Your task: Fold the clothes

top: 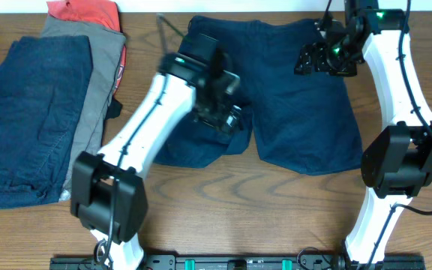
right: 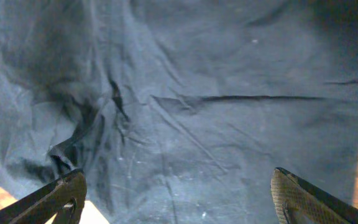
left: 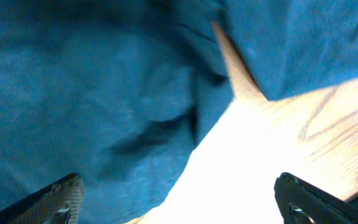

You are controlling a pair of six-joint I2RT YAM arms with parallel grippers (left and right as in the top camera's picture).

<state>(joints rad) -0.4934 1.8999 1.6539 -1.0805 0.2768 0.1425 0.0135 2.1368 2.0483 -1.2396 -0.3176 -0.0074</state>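
Dark navy shorts (top: 291,97) lie spread flat at the table's far middle, legs toward the front. My left gripper (top: 227,112) hovers over the inner edge of the shorts' left leg, blurred in the overhead view. In the left wrist view it (left: 179,205) is open, with navy cloth (left: 104,93) under one finger (left: 61,199) and bare wood beneath the other. My right gripper (top: 317,56) hangs over the waistband at the upper right. It (right: 179,199) is open above wrinkled fabric (right: 197,93), holding nothing.
At the far left lies a stack of garments: a navy piece (top: 36,120) in front, a grey one (top: 88,82) beside it and a red-orange one (top: 85,11) at the back edge. Wooden table (top: 261,202) shows in front of the shorts.
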